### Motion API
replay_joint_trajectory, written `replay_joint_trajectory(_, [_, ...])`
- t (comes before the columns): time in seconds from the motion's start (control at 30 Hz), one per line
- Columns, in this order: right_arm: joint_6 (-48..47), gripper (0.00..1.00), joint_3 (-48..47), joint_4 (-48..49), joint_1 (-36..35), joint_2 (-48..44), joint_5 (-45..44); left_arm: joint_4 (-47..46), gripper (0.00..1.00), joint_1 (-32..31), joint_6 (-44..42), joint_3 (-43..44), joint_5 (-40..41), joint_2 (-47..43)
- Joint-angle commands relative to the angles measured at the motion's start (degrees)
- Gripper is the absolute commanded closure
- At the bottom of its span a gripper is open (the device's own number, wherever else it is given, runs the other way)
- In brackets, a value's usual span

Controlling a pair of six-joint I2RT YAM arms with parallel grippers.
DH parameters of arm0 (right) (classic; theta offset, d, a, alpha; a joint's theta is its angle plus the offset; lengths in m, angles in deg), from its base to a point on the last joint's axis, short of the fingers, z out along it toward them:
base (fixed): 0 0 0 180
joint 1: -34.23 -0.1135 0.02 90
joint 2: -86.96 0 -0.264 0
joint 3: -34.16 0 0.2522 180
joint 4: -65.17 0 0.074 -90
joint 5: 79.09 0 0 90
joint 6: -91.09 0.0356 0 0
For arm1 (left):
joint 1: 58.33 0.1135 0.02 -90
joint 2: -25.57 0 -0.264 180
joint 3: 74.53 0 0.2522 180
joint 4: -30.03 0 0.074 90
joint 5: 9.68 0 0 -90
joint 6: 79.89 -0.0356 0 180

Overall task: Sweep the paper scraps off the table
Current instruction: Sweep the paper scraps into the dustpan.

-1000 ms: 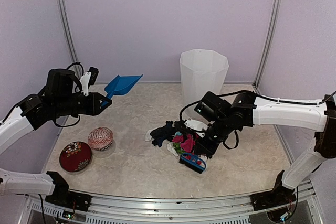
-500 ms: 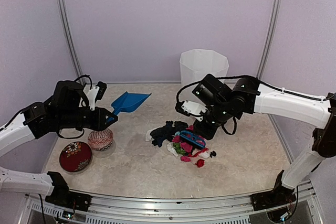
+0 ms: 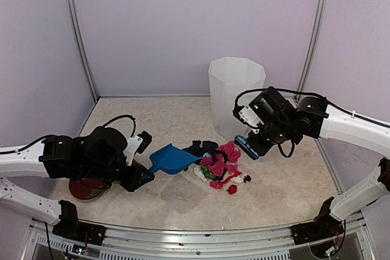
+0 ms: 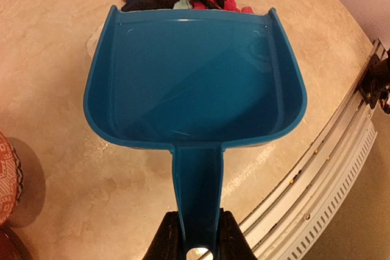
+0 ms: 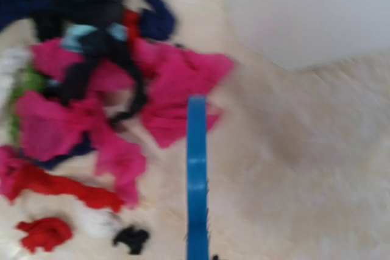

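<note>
Top external view: the scraps (image 3: 219, 167) are bunched in one pile on the surface (image 3: 286, 190) just in front of the bin (image 3: 236, 89), with a few red and white strays on the side away from the bin. So the gathering looks about done, but nothing is collected yet. The left wrist view shows the dustpan (image 3: 172, 159) bare inside, its lip right at the pile's edge on the side away from the bin. The pile has yet to be pushed into the pan and tipped into the bin. The left jaws are clamped narrow on the dustpan handle, and the right jaws are closed tight on the brush (image 3: 247, 146).

And the changes! Half a second back the dustpan hangs in the air, well away from the bin; now it's down low against the pile. The brush was sitting on the scraps, and now it's lifted clear, between the pile and the bin.
</note>
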Motion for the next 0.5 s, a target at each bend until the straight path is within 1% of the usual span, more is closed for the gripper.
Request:
replay_joint_trajectory(0.0, [3.73, 1.0, 3.18, 1.47, 1.99, -2.71, -4.14, -0.03, 1.0, -6.73, 3.84, -1.55, 4.14, 2.8])
replay_joint_trajectory(0.13, [5.07, 1.0, 5.57, 2.46, 4.02, -3.62, -3.93, 0.7, 1.0, -14.27, 7.11, -1.65, 7.59, 6.86])
replay_joint_trajectory(0.23, [5.33, 1.0, 6.74, 3.03, 5.23, -3.82, -3.61, 1.07, 1.0, -18.73, 9.64, -1.69, 8.75, 10.55])
replay_joint_trajectory(0.37, [5.3, 1.0, 8.1, 3.76, 6.03, -3.67, -2.58, 0.6, 1.0, -22.76, 11.87, -1.36, 9.43, 15.31])
replay_joint_trajectory(0.47, [5.37, 1.0, 9.12, 4.63, 6.14, -3.67, -2.12, -0.34, 1.0, -24.21, 12.36, -0.57, 10.74, 17.84])
